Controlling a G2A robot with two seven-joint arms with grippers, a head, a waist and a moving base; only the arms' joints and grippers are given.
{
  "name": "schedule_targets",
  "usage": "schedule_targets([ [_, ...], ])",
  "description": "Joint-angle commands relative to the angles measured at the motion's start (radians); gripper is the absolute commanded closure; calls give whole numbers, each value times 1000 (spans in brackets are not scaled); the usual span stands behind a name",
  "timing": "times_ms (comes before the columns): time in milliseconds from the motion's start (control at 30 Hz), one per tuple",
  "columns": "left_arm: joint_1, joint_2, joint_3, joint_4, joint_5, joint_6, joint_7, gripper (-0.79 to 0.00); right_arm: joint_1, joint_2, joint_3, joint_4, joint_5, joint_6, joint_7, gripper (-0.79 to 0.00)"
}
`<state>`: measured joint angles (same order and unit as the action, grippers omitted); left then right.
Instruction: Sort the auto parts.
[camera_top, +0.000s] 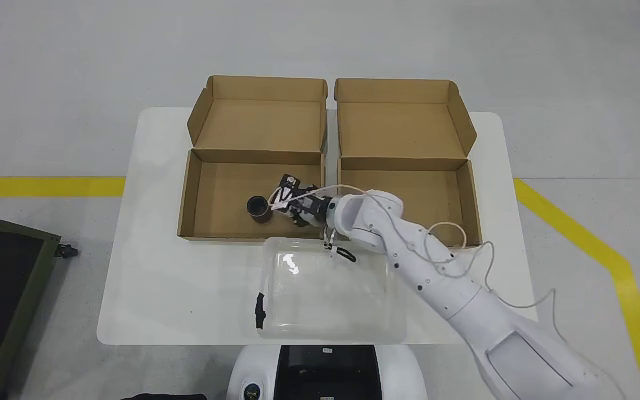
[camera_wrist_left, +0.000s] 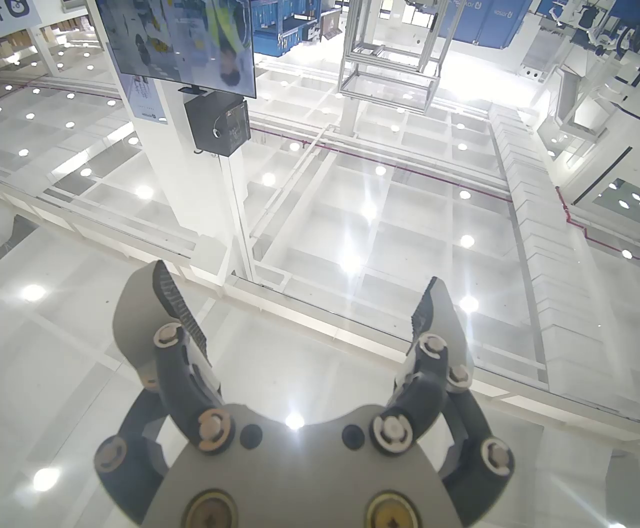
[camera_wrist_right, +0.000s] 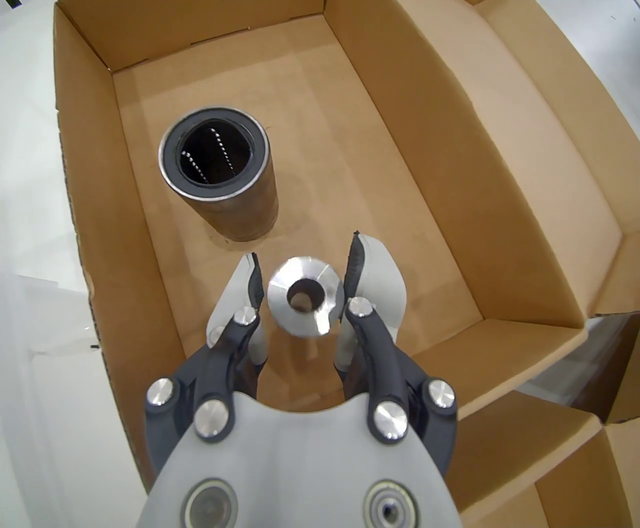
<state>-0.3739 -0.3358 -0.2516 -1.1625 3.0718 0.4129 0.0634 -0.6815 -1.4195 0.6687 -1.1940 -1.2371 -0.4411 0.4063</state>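
Note:
My right gripper (camera_wrist_right: 304, 248) hangs inside the left cardboard box (camera_wrist_right: 500, 165), opening around a shiny silver metal fitting (camera_wrist_right: 322, 280) with a round hole through its middle. Just beyond the fingertips a dark cylindrical bearing sleeve (camera_wrist_right: 220, 175) stands upright on the box floor. In the top view the right gripper (camera_top: 300, 205) is over the middle of the left box (camera_top: 186, 200), with the sleeve (camera_top: 259, 207) beside it. My left gripper (camera_wrist_left: 295, 290) is open with nothing between its fingers and points up at a ceiling.
A second open cardboard box (camera_top: 400, 185) stands right of the first. A clear plastic bin (camera_top: 330, 290) sits at the table's front edge, under the right arm. Both box lids are folded back toward the far side.

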Motion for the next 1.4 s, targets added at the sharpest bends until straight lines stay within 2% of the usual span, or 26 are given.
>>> schedule_targets([
  [0,0,0,0,0,0,0,0,-785,0,-2,1,3,1,-3,1,-366],
  [233,0,0,0,0,0,0,0,-785,-8,1,33,-51,-6,-15,-9,-474],
  [500,0,0,0,0,0,0,0,-785,-76,30,114,-252,-29,-45,13,-570],
  [633,0,0,0,0,0,0,0,-785,-144,53,181,-374,-32,-71,14,-659],
  [700,0,0,0,0,0,0,0,-785,-186,66,221,-429,-30,-86,7,-773],
  [733,0,0,0,0,0,0,0,-785,-208,73,243,-456,-31,-94,3,-785],
  [967,0,0,0,0,0,0,0,-785,-383,118,410,-643,-60,-135,-66,-785],
  [1133,0,0,0,0,0,0,0,-785,-515,144,519,-729,-117,-128,-123,-785],
  [1367,0,0,0,0,0,0,0,-785,-700,172,662,-801,-188,-122,-282,-785],
])
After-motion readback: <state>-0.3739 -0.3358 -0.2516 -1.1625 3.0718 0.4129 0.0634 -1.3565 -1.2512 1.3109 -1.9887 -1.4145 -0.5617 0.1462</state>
